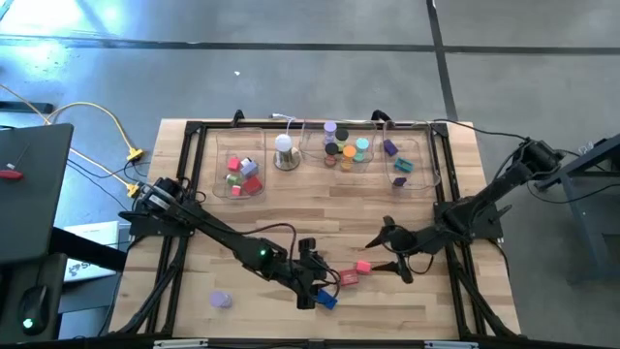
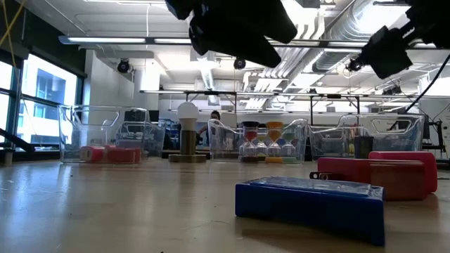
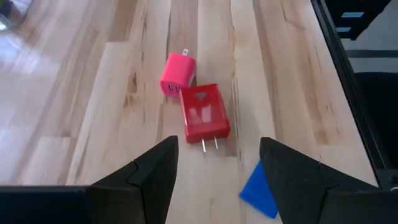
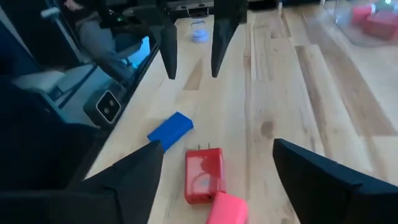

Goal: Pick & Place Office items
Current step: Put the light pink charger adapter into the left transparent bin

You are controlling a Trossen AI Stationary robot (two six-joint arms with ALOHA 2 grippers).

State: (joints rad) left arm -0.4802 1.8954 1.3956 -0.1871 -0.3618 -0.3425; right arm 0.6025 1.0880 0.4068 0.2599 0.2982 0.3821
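Most small coloured pieces already lay in the clear plastic trays [image 1: 417,179], while a red plug-shaped block [image 3: 204,113], pink block [image 3: 177,73], flat blue block [image 4: 170,130] and lilac roll [image 1: 221,300] remained on the table, both the left gripper [image 3: 214,165] and right gripper [image 4: 217,168] spread and empty.

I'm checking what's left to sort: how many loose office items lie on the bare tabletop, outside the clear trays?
4: a pink block, a red block touching it, and a blue block lie between the grippers; a lilac roll sits alone near the front left. The arms may hide others.
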